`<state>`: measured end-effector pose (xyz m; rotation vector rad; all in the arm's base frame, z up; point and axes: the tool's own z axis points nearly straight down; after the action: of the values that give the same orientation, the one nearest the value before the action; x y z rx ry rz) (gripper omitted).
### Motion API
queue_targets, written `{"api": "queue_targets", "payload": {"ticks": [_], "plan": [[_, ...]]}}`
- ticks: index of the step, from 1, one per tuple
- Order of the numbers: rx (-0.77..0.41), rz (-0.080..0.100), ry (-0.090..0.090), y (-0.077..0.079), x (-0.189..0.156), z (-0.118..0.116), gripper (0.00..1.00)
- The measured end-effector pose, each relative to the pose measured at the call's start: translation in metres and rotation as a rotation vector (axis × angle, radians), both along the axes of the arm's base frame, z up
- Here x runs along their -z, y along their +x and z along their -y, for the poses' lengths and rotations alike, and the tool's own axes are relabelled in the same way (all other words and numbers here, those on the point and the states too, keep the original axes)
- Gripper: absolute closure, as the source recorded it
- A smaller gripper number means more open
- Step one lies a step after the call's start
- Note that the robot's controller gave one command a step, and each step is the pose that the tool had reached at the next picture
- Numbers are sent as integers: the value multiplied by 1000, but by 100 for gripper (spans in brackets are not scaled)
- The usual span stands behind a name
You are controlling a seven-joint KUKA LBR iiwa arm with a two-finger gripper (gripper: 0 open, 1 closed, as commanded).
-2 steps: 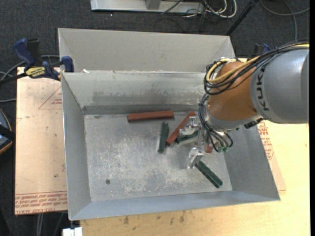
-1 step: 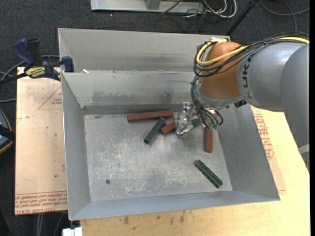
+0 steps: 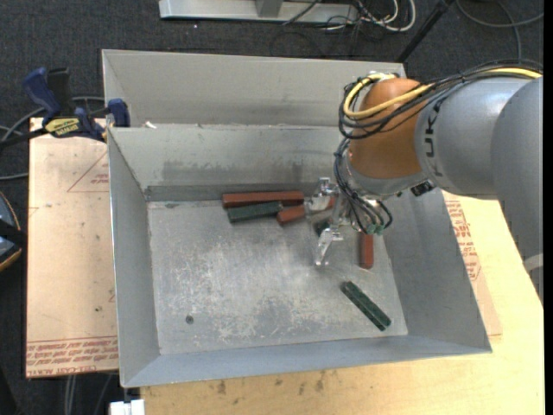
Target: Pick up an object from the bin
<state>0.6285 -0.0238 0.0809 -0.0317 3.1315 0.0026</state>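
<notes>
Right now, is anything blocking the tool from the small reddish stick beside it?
Nothing visible does. The tool hangs over a partly hidden piece, and the short reddish stick lies just to its right in the picture, on its own. The green stick lies apart, nearer the front.

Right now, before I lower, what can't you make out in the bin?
Camera view:
Right end of the small red-brown piece, hidden behind the gripper.
Upper end of the short red-brown stick, under the wrist cables.
Bin floor at back right, covered by the arm.
</notes>
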Motion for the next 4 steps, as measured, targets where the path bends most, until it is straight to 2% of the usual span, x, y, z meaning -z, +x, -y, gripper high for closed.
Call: {"api": "queue_targets", "payload": {"ticks": [1, 2, 3, 4], "plan": [[1, 21, -2, 3, 1, 0, 100], [-2, -25, -2, -6, 5, 1, 0], [-2, -24, -2, -6, 5, 1, 0], [-157, -2, -5, -33, 3, 78, 100]]}}
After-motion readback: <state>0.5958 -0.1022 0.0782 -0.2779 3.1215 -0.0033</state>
